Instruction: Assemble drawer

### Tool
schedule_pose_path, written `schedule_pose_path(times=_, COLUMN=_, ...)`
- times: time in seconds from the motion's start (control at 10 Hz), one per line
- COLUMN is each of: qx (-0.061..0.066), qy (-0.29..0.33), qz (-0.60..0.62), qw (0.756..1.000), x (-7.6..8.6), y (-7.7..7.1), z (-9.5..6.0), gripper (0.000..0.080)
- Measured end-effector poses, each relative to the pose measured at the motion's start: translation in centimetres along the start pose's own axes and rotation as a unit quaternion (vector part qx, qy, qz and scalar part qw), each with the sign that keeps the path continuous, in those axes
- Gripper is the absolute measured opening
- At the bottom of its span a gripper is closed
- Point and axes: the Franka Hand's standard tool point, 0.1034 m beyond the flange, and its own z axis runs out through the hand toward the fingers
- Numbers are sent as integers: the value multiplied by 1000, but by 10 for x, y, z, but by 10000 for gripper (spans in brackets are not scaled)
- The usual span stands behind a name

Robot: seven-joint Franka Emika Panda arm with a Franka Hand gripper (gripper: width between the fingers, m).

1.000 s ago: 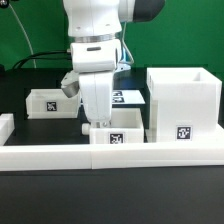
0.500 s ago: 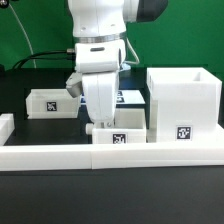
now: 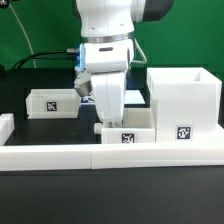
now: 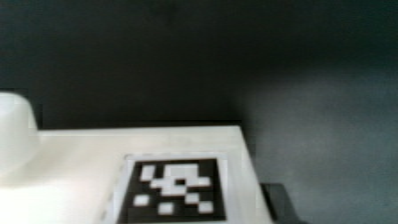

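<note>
My gripper (image 3: 103,123) reaches down onto the left wall of a small open-top white drawer box (image 3: 130,125), which has a square tag on its front, and looks shut on that wall. This box sits just left of the tall white housing (image 3: 184,100), close to it. A second small box (image 3: 50,102) lies at the exterior view's left. In the wrist view I see the held box's white face (image 4: 98,150) with its tag (image 4: 178,190), and one dark finger (image 4: 278,205) beside it. The fingertips themselves are hidden.
Long low white border blocks (image 3: 90,156) run along the front, with a short one (image 3: 5,126) at the exterior view's left. The marker board (image 3: 133,97) lies flat behind the arm. Cables hang at the back against a green backdrop.
My gripper and the small box under it have slid toward the exterior view's right, closer to the housing. The housing and the left box have not moved.
</note>
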Motion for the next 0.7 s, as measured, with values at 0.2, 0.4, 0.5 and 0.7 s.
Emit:
schedule_pose_path(times=0.2, qx=-1, qy=1, qz=4, qw=1000, x=3, y=-1, z=1, gripper=42)
schedule_pose_path(times=0.4, qx=-4, qy=1, qz=6, qw=1000, x=2, y=-2, z=2, gripper=42)
schedule_pose_path(times=0.5, qx=-4, qy=1, qz=6, qw=1000, x=2, y=-2, z=2, gripper=42)
schedule_pose_path(times=0.7, qx=-6, qy=1, qz=4, qw=1000, x=3, y=-3, z=3, gripper=42)
